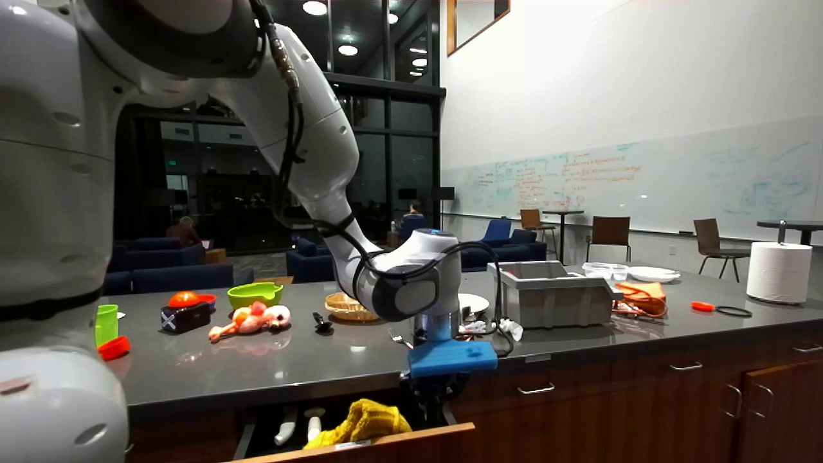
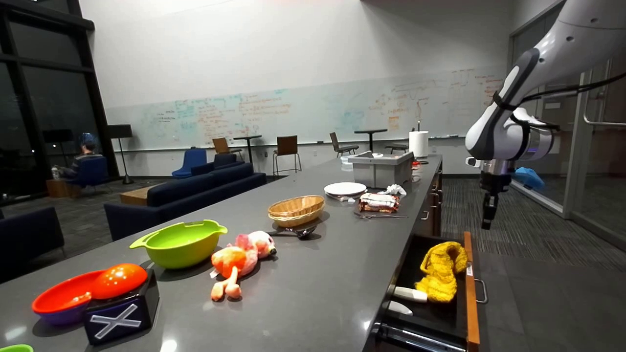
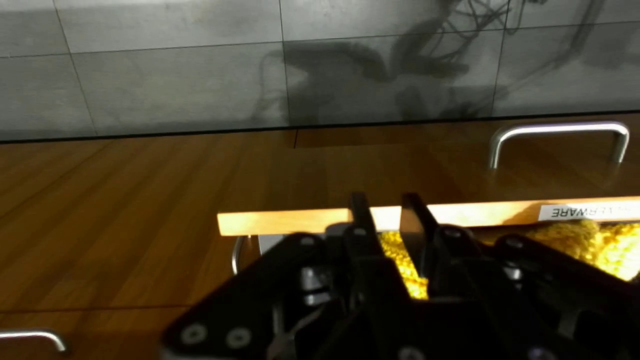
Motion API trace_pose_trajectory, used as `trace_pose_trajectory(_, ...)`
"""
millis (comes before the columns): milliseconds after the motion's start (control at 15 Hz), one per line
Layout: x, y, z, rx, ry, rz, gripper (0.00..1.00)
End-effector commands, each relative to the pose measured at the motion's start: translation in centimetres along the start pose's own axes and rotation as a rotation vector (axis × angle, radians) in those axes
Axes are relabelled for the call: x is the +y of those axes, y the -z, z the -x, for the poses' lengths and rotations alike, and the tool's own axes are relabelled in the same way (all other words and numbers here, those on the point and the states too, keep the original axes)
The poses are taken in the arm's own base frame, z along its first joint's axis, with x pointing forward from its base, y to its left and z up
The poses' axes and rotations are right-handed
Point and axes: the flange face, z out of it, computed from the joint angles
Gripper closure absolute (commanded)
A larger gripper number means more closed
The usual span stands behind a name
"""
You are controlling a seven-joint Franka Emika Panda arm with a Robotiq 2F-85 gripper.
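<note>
My gripper points down over the right end of a pulled-out wooden drawer, in an exterior view. In the wrist view its black fingers stand a short way apart, partly closed, above the drawer's front edge. Yellow knitted cloth shows through the gap, lower down; nothing looks held. An exterior view also shows the gripper above the drawer with no object between its fingers. The yellow cloth lies bunched inside, beside a white-handled utensil and another white piece.
The drawer's metal handle sticks out in front. On the grey counter stand a grey bin, a wicker basket, a green bowl, a plush toy and a snack packet. The counter edge overhangs the drawer.
</note>
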Motion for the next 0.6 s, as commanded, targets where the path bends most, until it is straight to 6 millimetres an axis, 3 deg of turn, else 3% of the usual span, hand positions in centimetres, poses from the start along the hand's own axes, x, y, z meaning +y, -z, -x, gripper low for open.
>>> trace_pose_trajectory(0, -0.3, -0.1, -0.2, -0.045, 0.006, -0.018, 1.0)
trace_pose_trajectory(533, -1.1, -2.7, -1.1, -0.087, 0.033, -0.091, 1.0)
